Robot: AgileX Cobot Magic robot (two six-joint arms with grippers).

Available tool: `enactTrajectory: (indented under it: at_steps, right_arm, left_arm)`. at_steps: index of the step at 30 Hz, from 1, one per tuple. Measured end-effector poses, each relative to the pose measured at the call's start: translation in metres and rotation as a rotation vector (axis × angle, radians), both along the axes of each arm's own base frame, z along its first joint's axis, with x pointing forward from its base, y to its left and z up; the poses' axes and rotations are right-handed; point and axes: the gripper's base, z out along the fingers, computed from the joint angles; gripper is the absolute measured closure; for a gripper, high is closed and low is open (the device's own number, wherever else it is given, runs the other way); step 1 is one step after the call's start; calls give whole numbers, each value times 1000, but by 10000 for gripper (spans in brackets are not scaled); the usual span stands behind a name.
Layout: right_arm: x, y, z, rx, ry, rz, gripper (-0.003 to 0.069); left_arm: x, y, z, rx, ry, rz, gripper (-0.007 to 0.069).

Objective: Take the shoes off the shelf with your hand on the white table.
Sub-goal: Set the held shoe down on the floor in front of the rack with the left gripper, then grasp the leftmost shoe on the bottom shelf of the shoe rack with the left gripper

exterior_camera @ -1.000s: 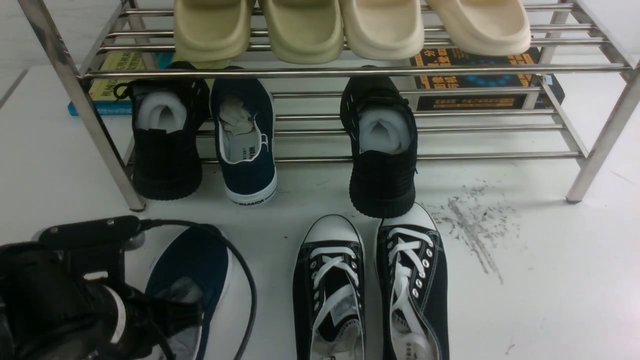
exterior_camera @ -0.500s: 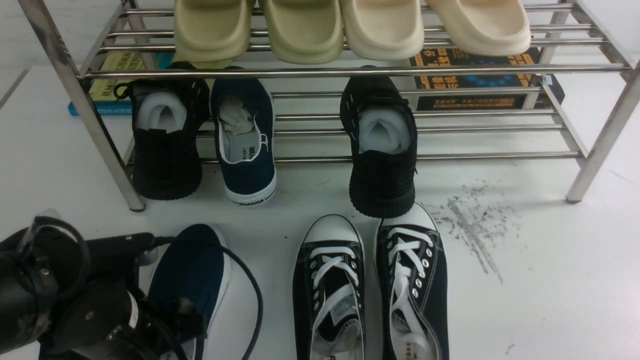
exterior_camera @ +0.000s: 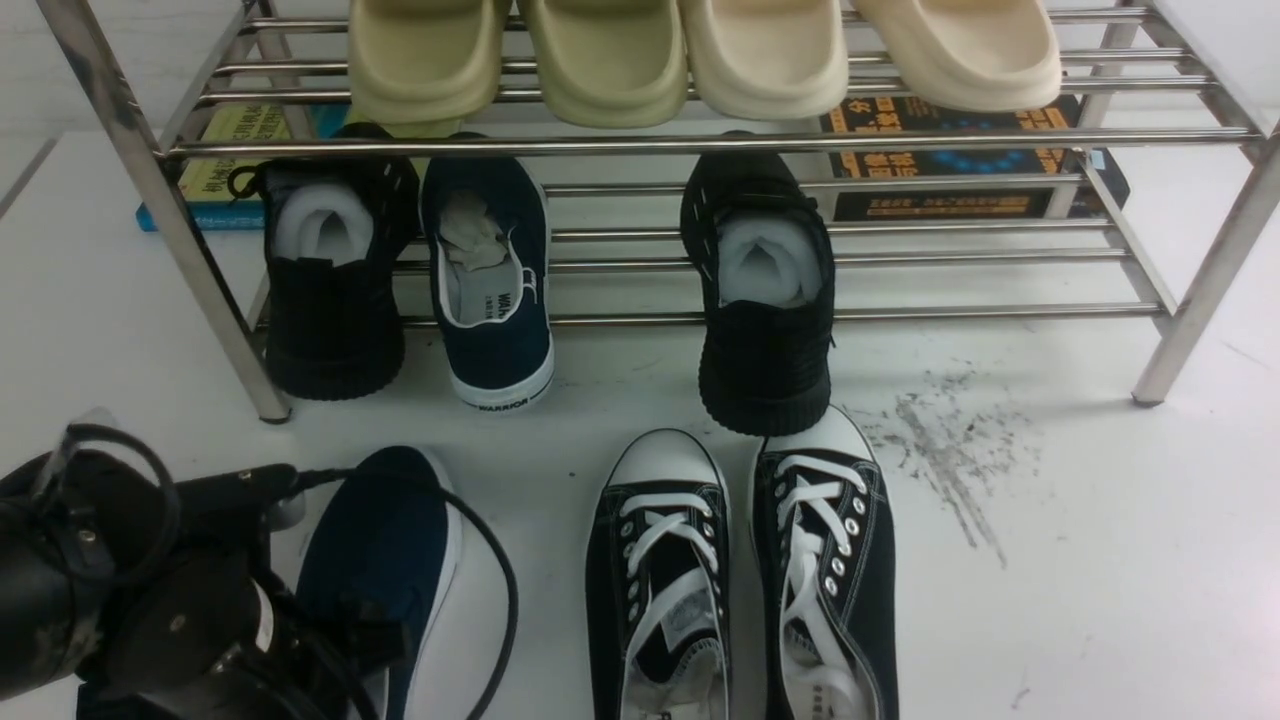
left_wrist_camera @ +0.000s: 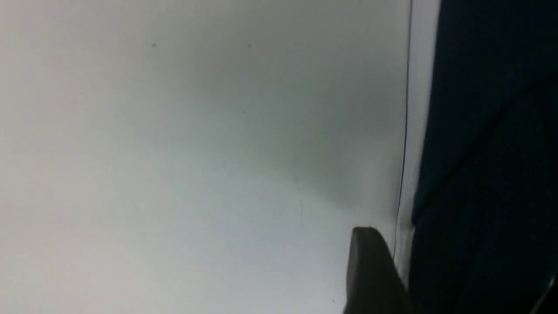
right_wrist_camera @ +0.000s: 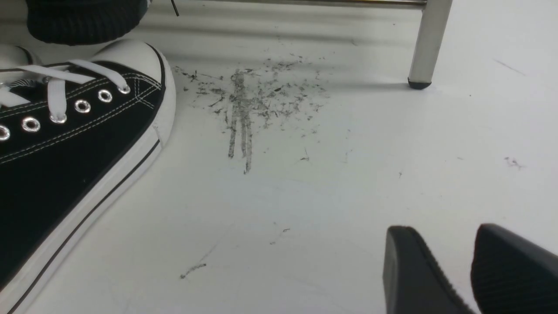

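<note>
My left gripper (left_wrist_camera: 457,257) is standing with its fingers apart over one navy slip-on (exterior_camera: 385,540), which is lying under it on the white table (exterior_camera: 1000,620). I judge I am finishing the release of this shoe. The other navy slip-on (exterior_camera: 505,350) is resting ahead and to the right of the gripper, on the shelf (exterior_camera: 640,146), so next I should be lifting clear, then reaching there. The left wrist view is showing the finger (left_wrist_camera: 375,270) outside the white sole; the front view is hiding this behind the gripper body.

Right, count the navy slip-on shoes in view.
2: one navy slip-on on the rack's lower tier, heel toward the camera; another on the white table, partly hidden by the left gripper.
</note>
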Motion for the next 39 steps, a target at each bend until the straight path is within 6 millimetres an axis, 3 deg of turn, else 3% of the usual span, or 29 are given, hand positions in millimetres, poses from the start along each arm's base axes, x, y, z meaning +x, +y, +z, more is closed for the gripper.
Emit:
enactTrajectory:
  at_steps: [3,6,15,24,27,30,33,37,39]
  right_arm:
    - [0,0,0,0,0,0,422]
    - [0,0,0,0,0,0,422]
    - [0,0,0,0,0,0,422]
    - [0,0,0,0,0,0,422]
    - [0,0,0,0,0,0,422]
    - [0,0,0,0,0,0,422]
    - [0,0,0,0,0,0,422]
    - [0,0,0,1,0,0,422]
    - [0,0,0,1,0,0,422]
  left_arm:
    - [2,-1,9,12,37,30,148]
    - [6,-1,21,56,78,33,97]
    - [5,2,62,76,56,28,90]
    - [-36,23,110,-2,-81,60,103]
    - [-48,28,131,-52,-160,67,207]
    - [-46,26,154,-107,-225,69,419]
    - [-34,20,171,-133,-280,53,577]
    - [-13,9,178,-152,-324,37,622]
    - [19,-8,176,-172,-358,16,624]
